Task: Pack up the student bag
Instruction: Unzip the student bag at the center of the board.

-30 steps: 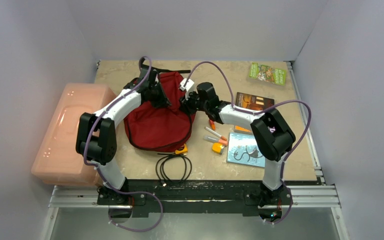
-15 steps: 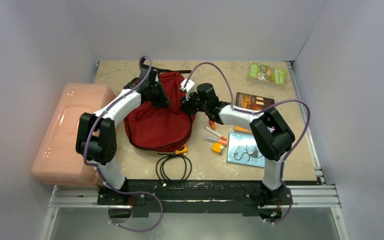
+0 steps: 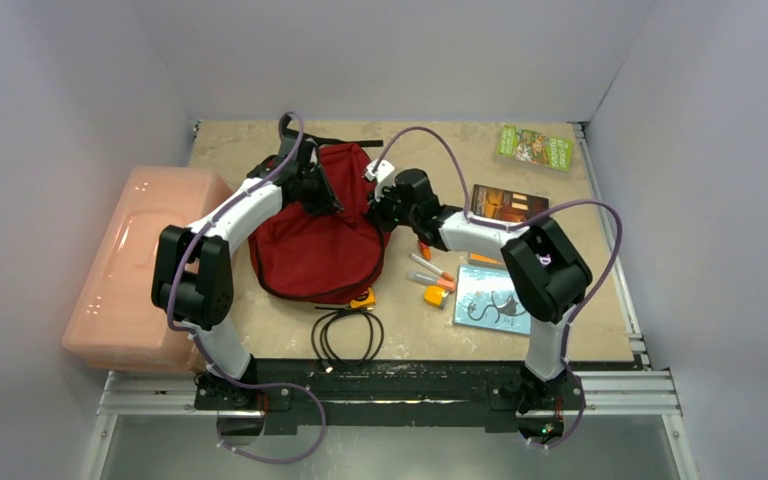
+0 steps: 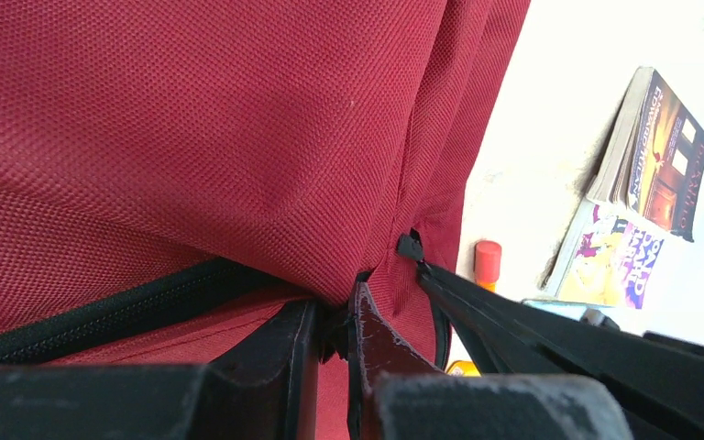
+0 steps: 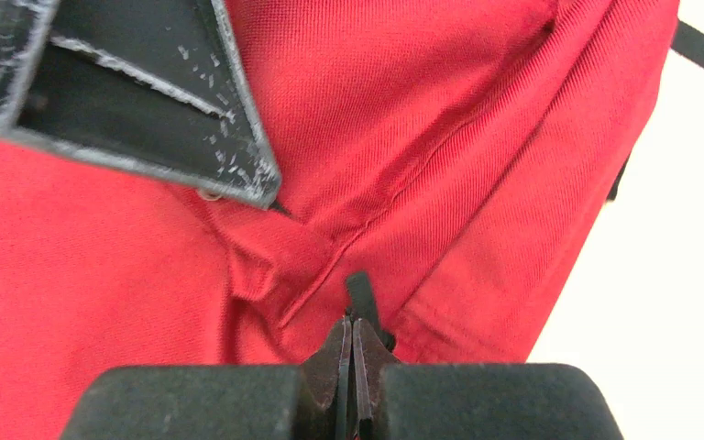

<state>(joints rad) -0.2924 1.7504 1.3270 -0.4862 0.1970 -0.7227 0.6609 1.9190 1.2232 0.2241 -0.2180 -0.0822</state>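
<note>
The student bag is lying on the desk, left of centre and near the pale pink box, with one arm reaching over its middle and the other at its right edge. The left tool is pinching a fold of the red fabric right by a black zipper, its jaws nearly together. The right tool is gripping a small black tab at a seam of the bag, jaws touching. Markers and a dark book are lying to the bag's right.
</note>
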